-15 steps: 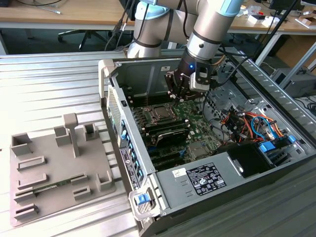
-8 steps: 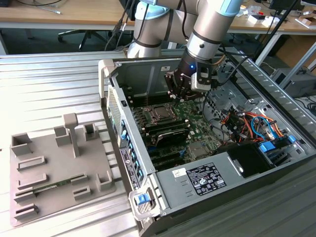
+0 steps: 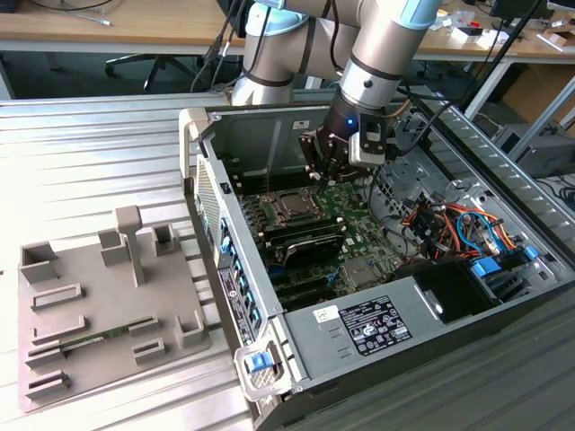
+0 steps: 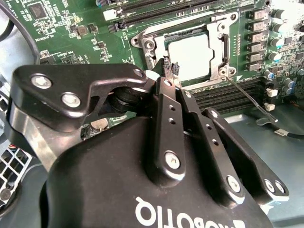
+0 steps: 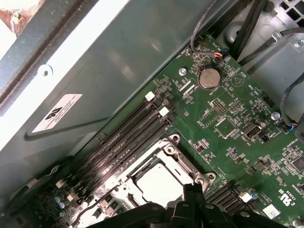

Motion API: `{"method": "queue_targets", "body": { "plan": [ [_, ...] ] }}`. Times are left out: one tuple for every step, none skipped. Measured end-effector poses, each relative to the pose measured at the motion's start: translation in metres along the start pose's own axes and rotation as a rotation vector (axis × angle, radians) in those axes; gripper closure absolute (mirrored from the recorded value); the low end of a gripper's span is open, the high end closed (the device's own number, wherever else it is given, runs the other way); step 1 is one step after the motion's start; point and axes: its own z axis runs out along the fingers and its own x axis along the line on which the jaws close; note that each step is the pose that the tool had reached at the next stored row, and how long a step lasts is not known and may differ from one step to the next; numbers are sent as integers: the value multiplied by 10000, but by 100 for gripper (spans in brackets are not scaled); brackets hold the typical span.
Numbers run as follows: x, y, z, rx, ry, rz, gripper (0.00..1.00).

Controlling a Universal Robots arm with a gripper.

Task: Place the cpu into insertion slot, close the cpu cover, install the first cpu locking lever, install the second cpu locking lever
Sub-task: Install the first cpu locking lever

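Place: robotics lab | Signs: robot arm (image 3: 386, 45) hung over opened computer case (image 3: 260, 135) on ribbed metal table (image 3: 81, 153) | grey fixture plate (image 3: 90, 296) lay beside | cable-strewn wooden workbenches (image 3: 135, 27) stood behind

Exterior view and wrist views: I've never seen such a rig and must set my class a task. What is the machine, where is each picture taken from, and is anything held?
The machine is a robot arm ending in a black gripper. The exterior view, from a camera off the arm, shows it reaching into an open computer case on a metal table, a grey tray at that view's left. Both wrist views come from cameras on the arm, facing the green motherboard. The cpu is not held: it lies seated on the board, the cpu cover down around it.
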Motion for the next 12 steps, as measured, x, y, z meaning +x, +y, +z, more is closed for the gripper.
{"method": "queue_targets", "body": {
  "plan": [
    [0, 0, 0, 3, -8, -69, 89],
    [0, 0, 0, 5, -14, -128, 89],
    [0, 0, 0, 7, -20, -176, 89],
    [0, 0, 0, 8, -22, -198, 89],
    [0, 0, 0, 9, -25, -222, 89],
    [0, 0, 0, 11, -29, -262, 89],
    [0, 0, 0, 13, -34, -308, 89],
    [0, 0, 0, 14, -39, -348, 89],
    [0, 0, 0, 15, -42, -376, 89],
    [0, 0, 0, 16, -45, -402, 89],
    [0, 0, 0, 18, -49, -437, 89],
    [0, 0, 0, 19, -51, -463, 89]
  ]
}}
